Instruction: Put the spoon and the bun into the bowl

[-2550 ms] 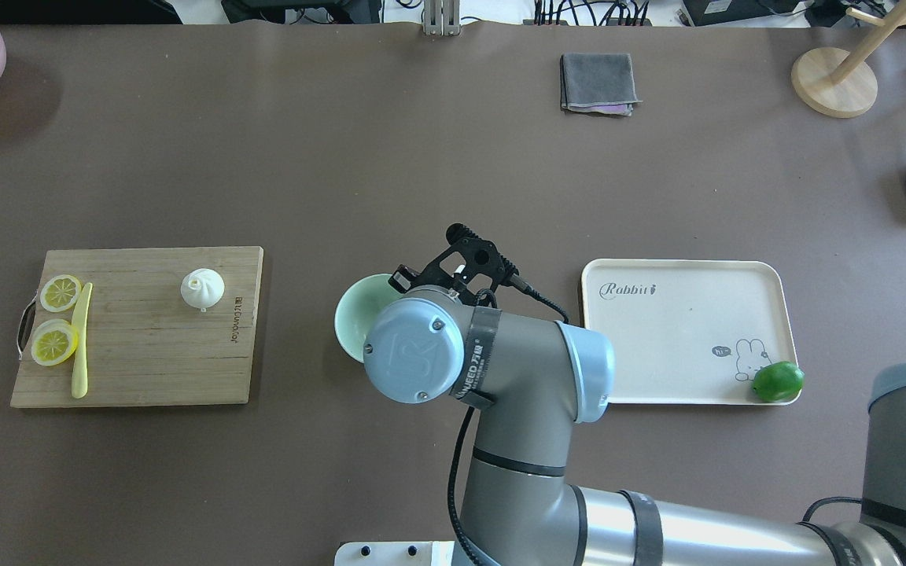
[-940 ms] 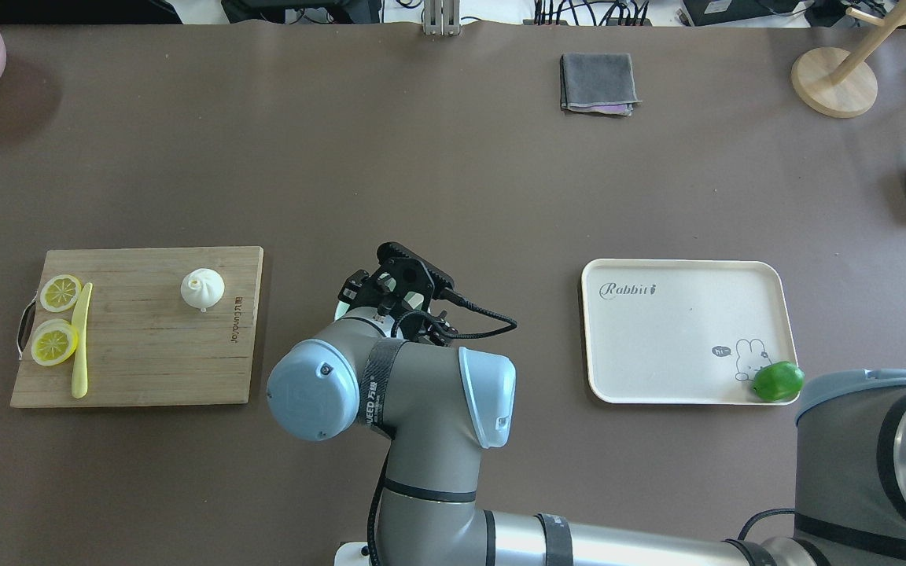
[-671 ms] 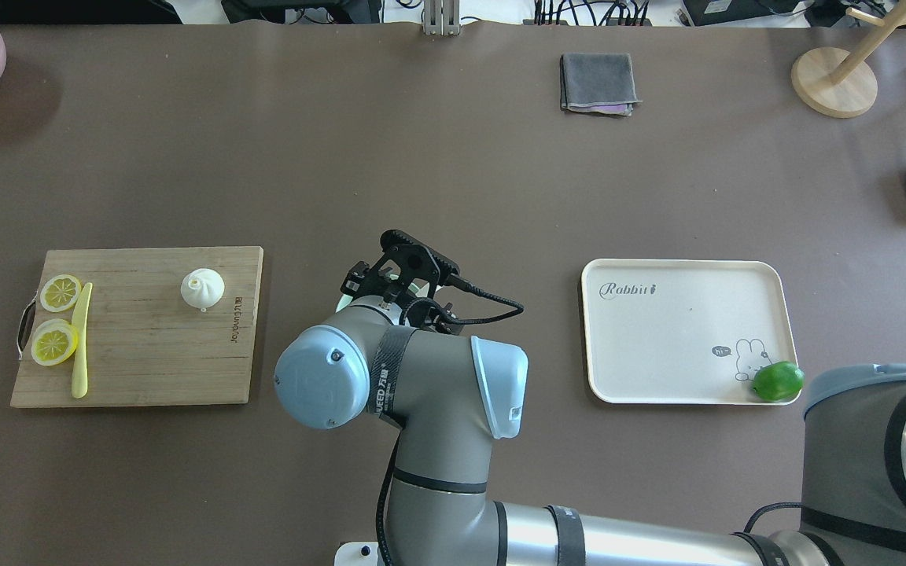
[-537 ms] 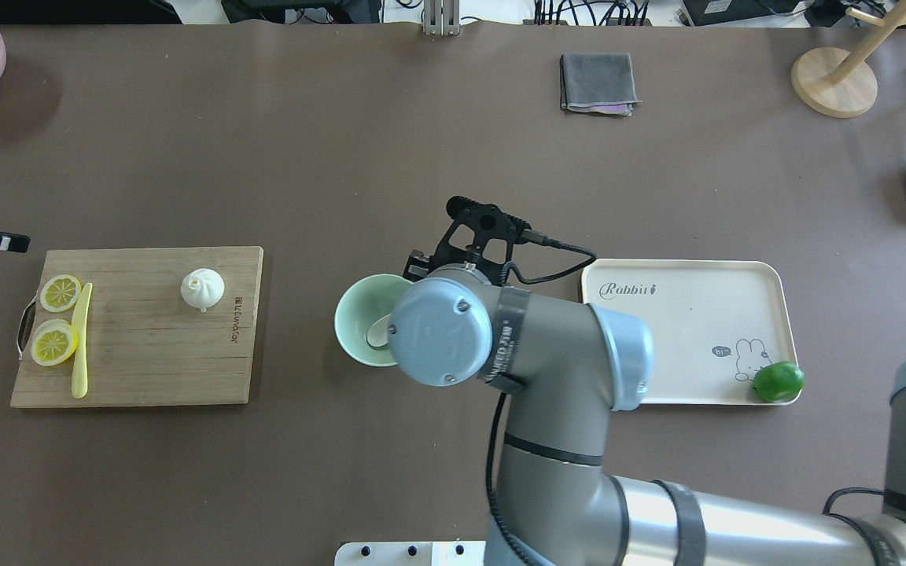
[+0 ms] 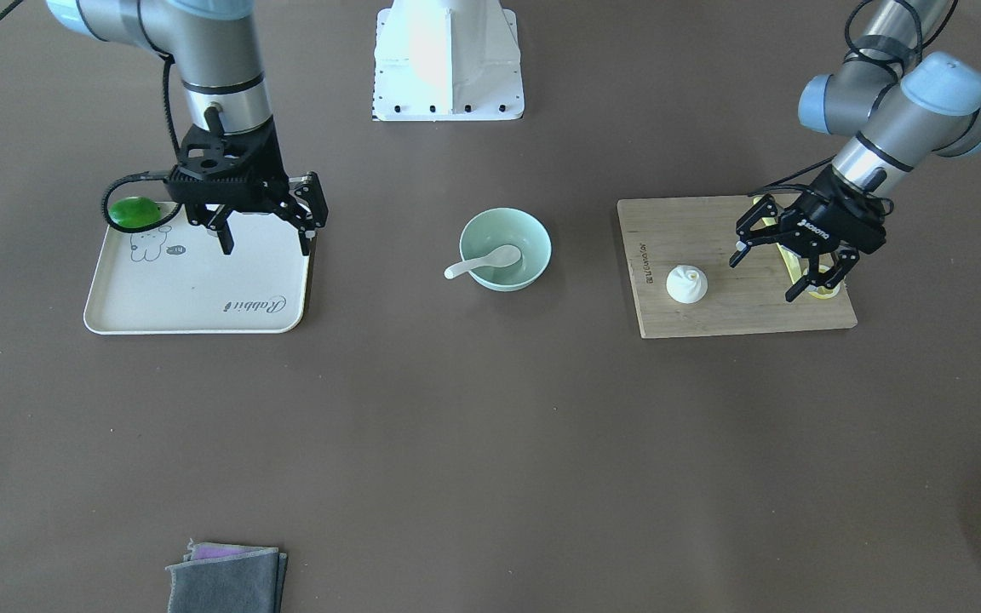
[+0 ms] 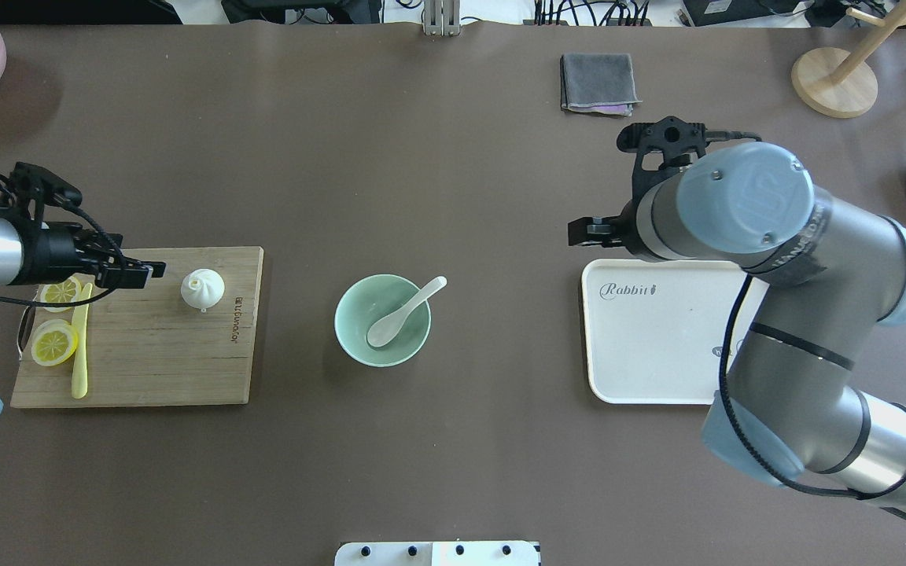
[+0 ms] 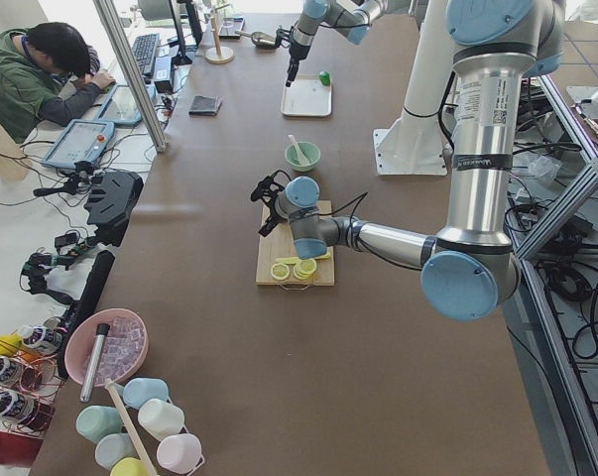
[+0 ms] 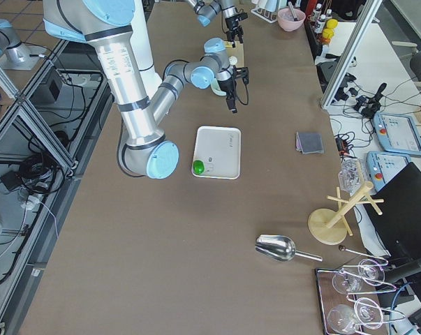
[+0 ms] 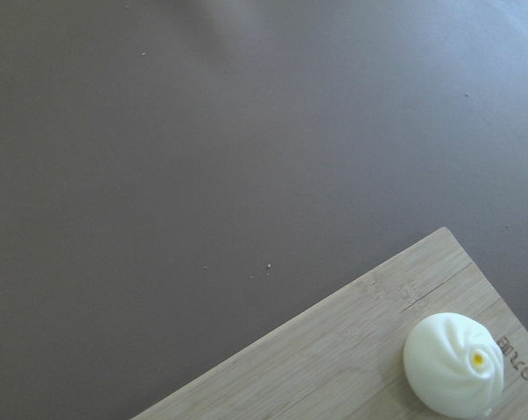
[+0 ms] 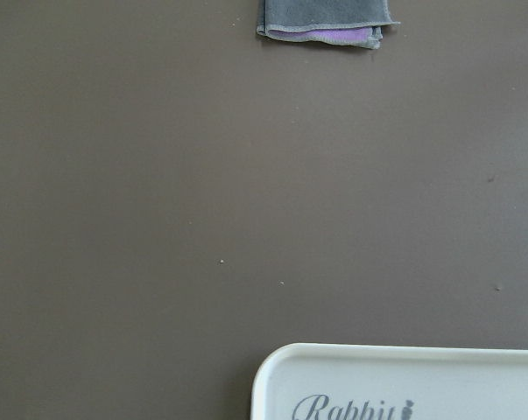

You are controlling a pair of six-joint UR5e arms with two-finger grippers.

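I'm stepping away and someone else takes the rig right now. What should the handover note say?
Left pincer: open, empty, over the cutting board, near the bun but not touching it.
Right pincer: open, empty, above the tray.
Done: spoon lies in the bowl, handle over the rim.
Left: bun is on the cutting board; grasp it and put it in the bowl.

A wooden cutting board [image 6: 154, 354] lay beneath the left tool [image 5: 767, 274], lemon slices [image 6: 54, 343] right under it. A cream tray [image 6: 657, 346] carrying a lime [image 5: 134, 211] sat beside the right tool [image 5: 266, 249], grey cloth [image 6: 598, 82] beyond.
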